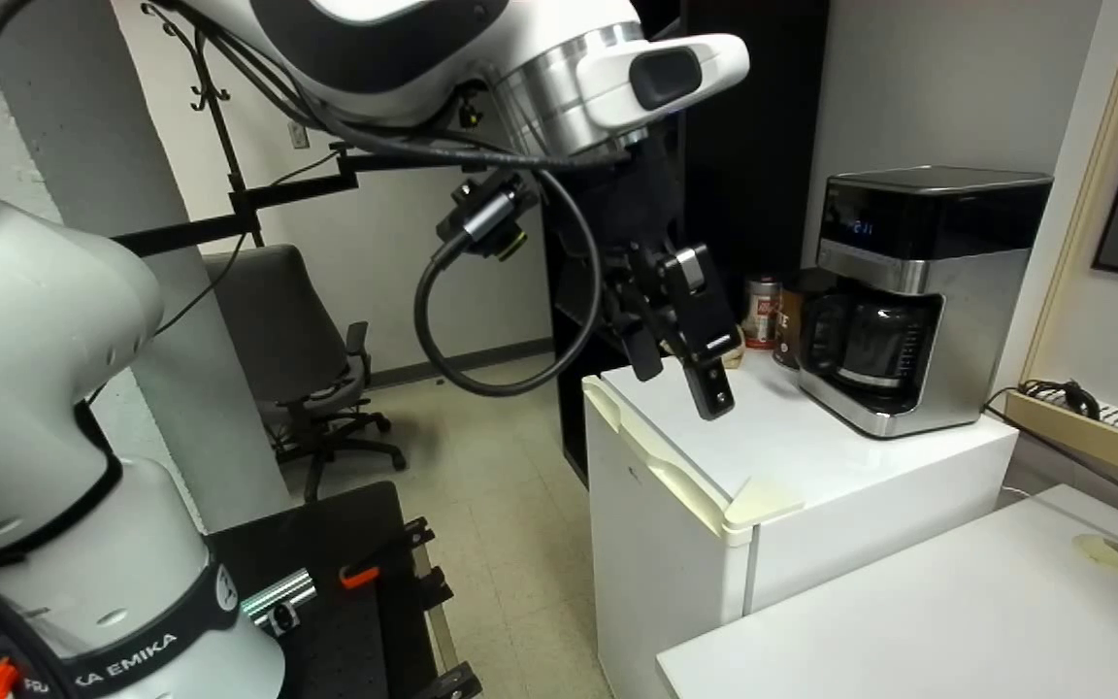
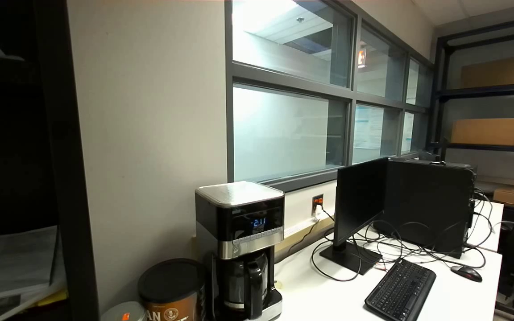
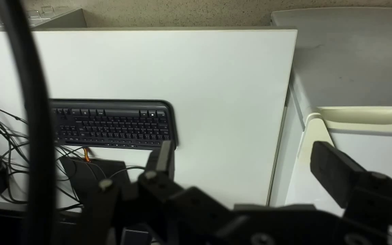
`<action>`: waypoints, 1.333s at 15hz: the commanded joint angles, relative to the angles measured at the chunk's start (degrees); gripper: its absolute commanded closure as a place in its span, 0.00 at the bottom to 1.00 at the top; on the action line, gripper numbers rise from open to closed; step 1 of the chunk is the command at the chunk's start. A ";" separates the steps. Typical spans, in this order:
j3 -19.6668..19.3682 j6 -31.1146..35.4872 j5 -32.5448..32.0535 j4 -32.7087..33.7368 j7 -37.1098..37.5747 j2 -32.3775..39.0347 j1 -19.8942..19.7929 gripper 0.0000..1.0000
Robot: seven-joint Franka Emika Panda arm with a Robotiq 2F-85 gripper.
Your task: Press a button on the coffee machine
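The coffee machine [image 1: 981, 320] stands on a white cabinet in an exterior view. It is black and silver, with a flat top, blue lit digits and a glass carafe with a dark handle. Its front also shows in an exterior view [image 2: 228, 223], with a silver button strip [image 2: 257, 240] below the display. My gripper [image 1: 680, 383] is open and empty. It points down near the cabinet's front edge, apart from the machine, on its carafe-handle side. In the wrist view the gripper [image 3: 242, 160] has its fingers wide apart. I cannot make out the machine there.
The white cabinet [image 1: 675, 573] has a cream edge trim. Cans [image 1: 763, 313] stand beside the machine, with a large brown can [image 2: 172, 290]. A white desk [image 3: 216, 85] adjoins the cabinet and holds a keyboard [image 3: 114, 124], a monitor [image 2: 359, 200] and loose cables.
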 commanded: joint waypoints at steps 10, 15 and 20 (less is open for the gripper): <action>2.60 5.53 -3.10 13.22 -5.62 16.67 5.03 0.31; 5.08 6.45 -10.49 21.68 -5.73 25.85 6.88 0.68; 5.44 5.76 -18.99 30.67 -6.11 34.43 9.65 1.00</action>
